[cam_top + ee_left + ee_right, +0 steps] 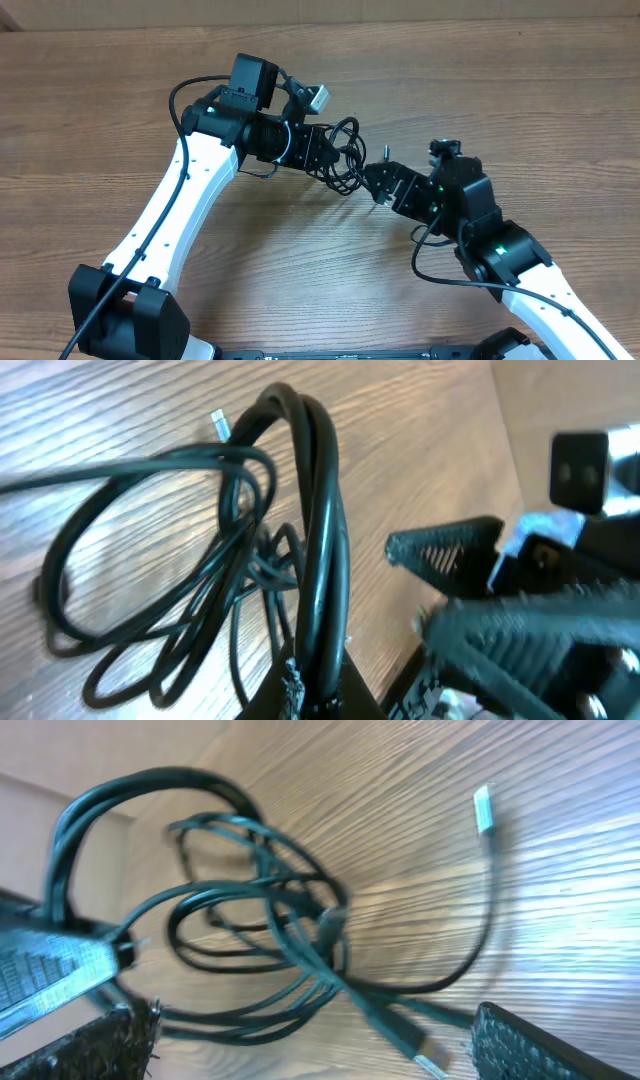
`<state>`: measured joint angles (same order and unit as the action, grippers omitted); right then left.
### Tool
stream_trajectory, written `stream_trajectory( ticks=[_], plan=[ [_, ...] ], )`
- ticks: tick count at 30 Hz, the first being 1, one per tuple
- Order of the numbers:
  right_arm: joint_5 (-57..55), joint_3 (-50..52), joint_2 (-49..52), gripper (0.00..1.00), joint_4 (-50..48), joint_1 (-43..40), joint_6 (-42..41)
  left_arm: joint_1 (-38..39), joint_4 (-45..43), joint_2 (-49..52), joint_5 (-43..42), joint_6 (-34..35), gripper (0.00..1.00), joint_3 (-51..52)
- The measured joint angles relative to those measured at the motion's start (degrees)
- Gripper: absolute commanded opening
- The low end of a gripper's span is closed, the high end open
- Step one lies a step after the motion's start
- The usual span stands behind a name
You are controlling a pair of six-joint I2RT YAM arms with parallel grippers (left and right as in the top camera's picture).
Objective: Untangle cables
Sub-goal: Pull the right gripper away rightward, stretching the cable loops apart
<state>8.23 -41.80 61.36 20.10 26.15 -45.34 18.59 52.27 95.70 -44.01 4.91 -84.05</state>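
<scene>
Since left claw [330, 165] is clamped on bunched loop of cables [348, 150], rest of tangle hanging above tabletop [500, 90], expect limp, light, snag-prone cords; your right claw [376, 180] open, empty, just beside; grab loose strand near plug [484, 808], not knot

Bright, even light; wrist views blurred.
Overhead is sharp; glare whitens the bench [590, 870] at the right wrist view's right; cables [330, 920] smeared.
</scene>
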Motion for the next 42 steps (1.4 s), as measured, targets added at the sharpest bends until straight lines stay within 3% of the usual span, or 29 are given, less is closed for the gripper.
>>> stream_trajectory(
  ticks=[7,12,20,24,31,42],
  plan=[
    [-1.51,0.0,-0.13,1.0,2.29,-0.26,7.1,0.07,0.11,0.0,-9.42,-9.07,0.04,0.0],
    [-1.7,0.0,-0.13,1.0,4.37,-0.26,10.34,0.07,0.28,0.0,-11.26,-12.33,0.04,0.0],
    [-1.84,0.0,-0.13,1.0,4.46,-0.26,14.05,0.07,1.9,0.0,5.33,-14.45,0.04,0.0],
    [-1.86,0.0,-0.13,1.0,3.3,-0.26,17.22,0.07,5.38,0.0,8.41,-20.35,0.04,0.0],
    [-0.74,0.0,-0.35,1.0,-2.19,-0.24,21.73,0.07,8.94,0.0,2.38,-29.59,0.04,0.0],
    [-0.55,0.0,-0.39,1.0,-5.86,-0.24,24.94,0.07,11.74,0.0,-12.37,-32.17,0.04,0.0]
  ],
)
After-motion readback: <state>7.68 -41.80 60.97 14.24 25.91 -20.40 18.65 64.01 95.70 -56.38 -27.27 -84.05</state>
